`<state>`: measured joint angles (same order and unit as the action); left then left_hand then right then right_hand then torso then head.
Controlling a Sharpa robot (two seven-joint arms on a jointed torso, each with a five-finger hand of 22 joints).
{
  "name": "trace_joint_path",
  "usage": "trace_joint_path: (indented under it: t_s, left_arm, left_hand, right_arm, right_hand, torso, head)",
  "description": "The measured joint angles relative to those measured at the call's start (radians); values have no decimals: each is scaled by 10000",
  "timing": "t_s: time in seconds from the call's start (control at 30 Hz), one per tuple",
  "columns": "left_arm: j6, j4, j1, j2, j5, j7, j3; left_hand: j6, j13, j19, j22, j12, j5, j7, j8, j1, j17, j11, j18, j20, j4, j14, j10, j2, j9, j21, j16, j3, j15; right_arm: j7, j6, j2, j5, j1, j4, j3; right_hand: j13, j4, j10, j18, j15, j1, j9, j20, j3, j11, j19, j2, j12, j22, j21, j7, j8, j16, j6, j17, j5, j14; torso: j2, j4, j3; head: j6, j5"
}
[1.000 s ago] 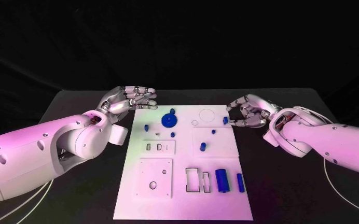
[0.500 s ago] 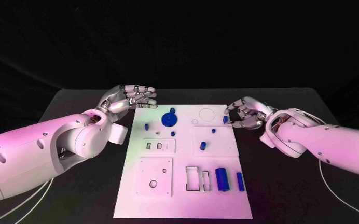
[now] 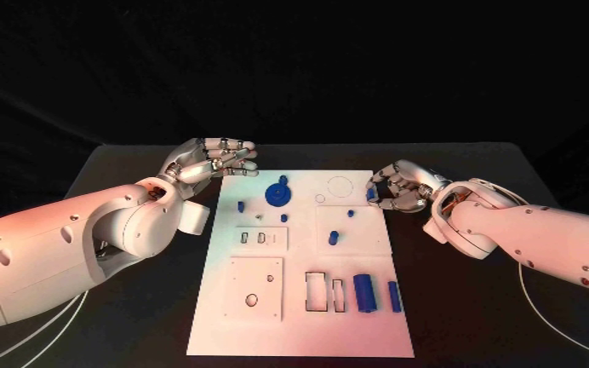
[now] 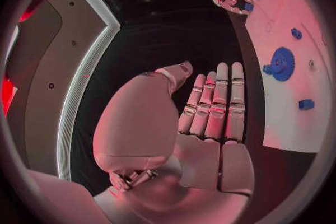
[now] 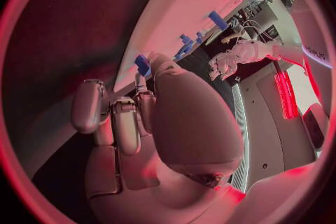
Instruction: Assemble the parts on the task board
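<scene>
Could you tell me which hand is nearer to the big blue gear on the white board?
Left. The left hand sits just off the board's far left corner beside the blue gear; the right hand is across the board, at its right edge.

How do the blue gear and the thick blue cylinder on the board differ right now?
The blue gear is round, toothed and sits at the board's far end between the hands; the thick blue cylinder is long, smooth and lies at the near end. Both are blue, rest on the task board, untouched.
</scene>
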<state>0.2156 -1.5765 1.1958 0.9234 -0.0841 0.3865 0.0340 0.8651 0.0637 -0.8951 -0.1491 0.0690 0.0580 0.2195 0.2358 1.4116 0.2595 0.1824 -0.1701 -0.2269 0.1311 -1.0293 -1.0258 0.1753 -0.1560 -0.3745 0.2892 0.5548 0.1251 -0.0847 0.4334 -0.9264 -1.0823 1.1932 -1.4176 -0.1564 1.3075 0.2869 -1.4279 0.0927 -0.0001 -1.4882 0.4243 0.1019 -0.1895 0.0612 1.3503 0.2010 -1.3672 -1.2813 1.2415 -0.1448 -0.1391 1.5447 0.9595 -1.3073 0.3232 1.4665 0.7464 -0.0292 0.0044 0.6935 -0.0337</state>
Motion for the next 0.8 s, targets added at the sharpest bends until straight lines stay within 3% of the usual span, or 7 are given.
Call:
trace_joint_path:
  t_s: [0.07,0.3,0.47,0.63,0.8]
  left_arm:
    - [-1,0,0,4,0,-1,0]
    - [-5,-1,0,7,0,-4,0]
    - [-7,-1,0,7,0,-6,0]
    - [-11,-1,0,11,0,-9,0]
    - [-16,0,0,17,0,-12,0]
  left_hand:
    - [0,0,0,0,0,0,0,0,0,0,0,0,0,0,0,0,0,0,0,0,0,0]
    - [0,0,-1,0,0,0,0,0,0,1,0,0,0,0,0,0,0,-1,0,-25,0,0]
    - [0,0,-1,0,0,0,0,0,0,12,0,0,0,0,0,0,0,-1,0,-46,0,0]
    - [0,0,-1,0,0,0,0,0,0,12,0,1,-1,0,0,0,0,-1,0,-46,0,0]
    - [0,0,-1,0,0,0,0,0,0,12,0,0,-1,0,0,0,0,-1,0,-46,0,0]
  right_arm:
    - [15,0,5,3,-6,18,1]
    - [46,5,19,10,-19,53,3]
    - [50,42,22,15,-24,65,1]
    - [48,131,19,46,-24,68,1]
    - [34,289,18,111,-25,65,1]
  right_hand:
    - [0,0,0,0,0,0,0,0,0,0,0,0,-30,-8,-1,-35,0,0,35,0,0,0]
    - [-1,-16,-57,-1,-76,0,43,-55,-237,-52,55,0,-116,-82,72,95,-117,-3,346,-8,0,0]
    - [-1,-41,-154,-1,-158,-78,85,-128,-518,-149,128,-209,-173,-178,151,179,-275,34,579,-8,0,-10]
    - [-1,-94,-272,-1,-237,-106,108,-220,-986,-267,220,-267,-338,-268,220,314,-427,33,781,-7,-628,-18]
    - [-1,-140,-324,-1,-273,-105,133,-252,-1159,-319,251,-293,-405,-268,329,351,-526,33,884,-6,-683,18]
  torso:
    - [0,4,0]
    - [-1,7,2]
    - [-6,7,2]
    - [-9,6,2]
    - [-9,6,0]
  head:
    - [8,-1]
    - [26,-1]
    - [30,-1]
    - [35,-2]
    - [44,-10]
